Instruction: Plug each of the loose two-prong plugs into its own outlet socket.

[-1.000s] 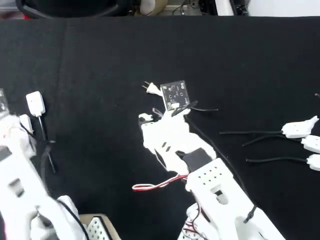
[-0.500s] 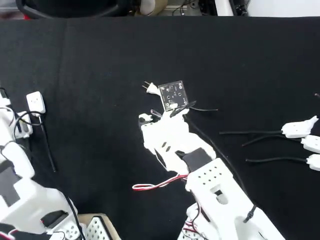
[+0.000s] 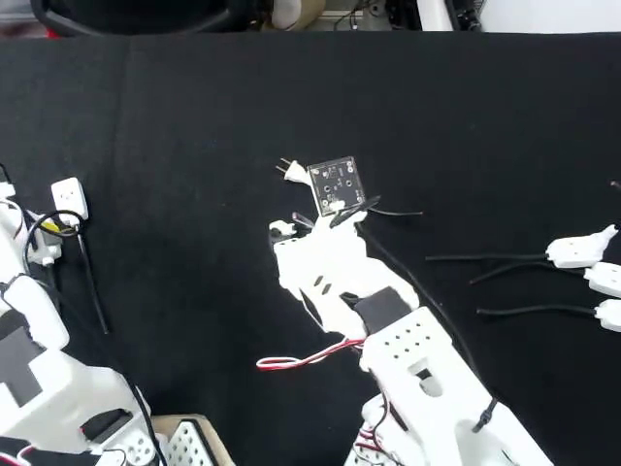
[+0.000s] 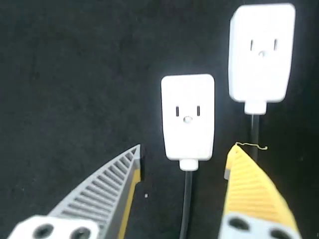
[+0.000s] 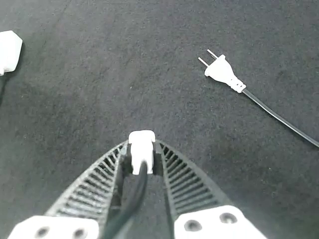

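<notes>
Left gripper [image 4: 185,149]: fingers spread wide, a white socket [image 4: 188,117] lying between their tips, at the black table's [image 3: 194,116] left edge.
Second socket [image 4: 261,52]: just beside the first, at the same edge.
Right gripper [image 5: 142,146]: clenched on a white plug [image 5: 142,139], near the table's middle.
Loose plug [image 5: 222,73]: flat on the table, near its middle.
</notes>
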You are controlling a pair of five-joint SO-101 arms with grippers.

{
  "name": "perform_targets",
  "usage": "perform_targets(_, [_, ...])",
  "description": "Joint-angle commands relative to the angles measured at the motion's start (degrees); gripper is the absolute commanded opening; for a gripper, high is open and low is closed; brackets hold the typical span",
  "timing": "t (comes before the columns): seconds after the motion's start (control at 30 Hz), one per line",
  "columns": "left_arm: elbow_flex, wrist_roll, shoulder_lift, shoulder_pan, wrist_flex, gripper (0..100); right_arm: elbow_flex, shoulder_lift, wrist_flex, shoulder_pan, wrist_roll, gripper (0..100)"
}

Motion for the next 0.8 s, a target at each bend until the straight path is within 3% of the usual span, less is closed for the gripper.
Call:
perform_targets(0.0, [-2.59,0.97,-1.41,0.04,-3.34,27,-2.95,0.4,-1.32,0.79,1.76,1.2])
perform_targets(0.4, [-12.35,2.2,18.81,0.4,-6.77,27,-2.95,0.4,-1.23,0.79,2.02,1.2])
perform_targets(0.47, [-12.88,3.52,19.08,-0.4,-6.77,22,-2.95,0.4,-1.23,0.79,2.02,1.2])
perform_targets(0.6, [-11.91,3.96,16.44,-0.31,-5.45,3,-2.95,0.4,-1.23,0.79,2.02,1.2])
perform_targets(0.77, [-7.87,3.25,8.26,1.19,-0.44,3,-2.95,0.4,-1.23,0.79,2.02,1.2])
